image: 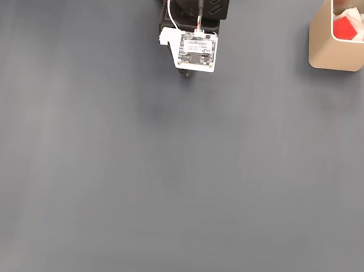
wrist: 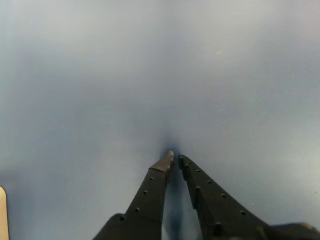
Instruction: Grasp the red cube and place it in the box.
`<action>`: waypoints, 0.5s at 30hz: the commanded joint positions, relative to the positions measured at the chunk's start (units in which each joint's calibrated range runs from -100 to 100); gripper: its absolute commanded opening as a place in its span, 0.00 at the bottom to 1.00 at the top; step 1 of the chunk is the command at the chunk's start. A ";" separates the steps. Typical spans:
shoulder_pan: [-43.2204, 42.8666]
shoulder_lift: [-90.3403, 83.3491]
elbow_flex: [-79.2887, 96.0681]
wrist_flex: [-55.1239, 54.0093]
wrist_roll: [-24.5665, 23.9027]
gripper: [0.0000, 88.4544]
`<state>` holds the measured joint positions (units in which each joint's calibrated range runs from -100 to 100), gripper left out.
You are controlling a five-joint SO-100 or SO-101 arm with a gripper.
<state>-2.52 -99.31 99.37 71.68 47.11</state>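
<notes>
The red cube (image: 344, 27) lies inside the beige box (image: 334, 54) at the top right of the fixed view, among pale crumpled material. My arm sits folded at the top centre of that view, its white wrist board facing up, with the gripper (image: 188, 74) just poking out beneath it, far left of the box. In the wrist view the two black fingers (wrist: 150, 192) come up from the bottom edge, and the gripper (wrist: 175, 159) is shut with its tips nearly touching over bare blue-grey mat, holding nothing.
A dark blue-grey mat (image: 177, 175) covers the table. A beige sliver (wrist: 2, 212) shows at the wrist view's lower left edge. A thin white strip runs along the mat's far edge.
</notes>
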 commanded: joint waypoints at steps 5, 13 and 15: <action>-0.18 -0.61 0.45 3.32 -0.98 0.00; 0.11 -0.61 0.45 3.49 -1.56 0.00; 0.32 -0.61 0.45 3.49 -1.56 0.00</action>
<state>-2.52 -100.00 99.37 73.99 45.93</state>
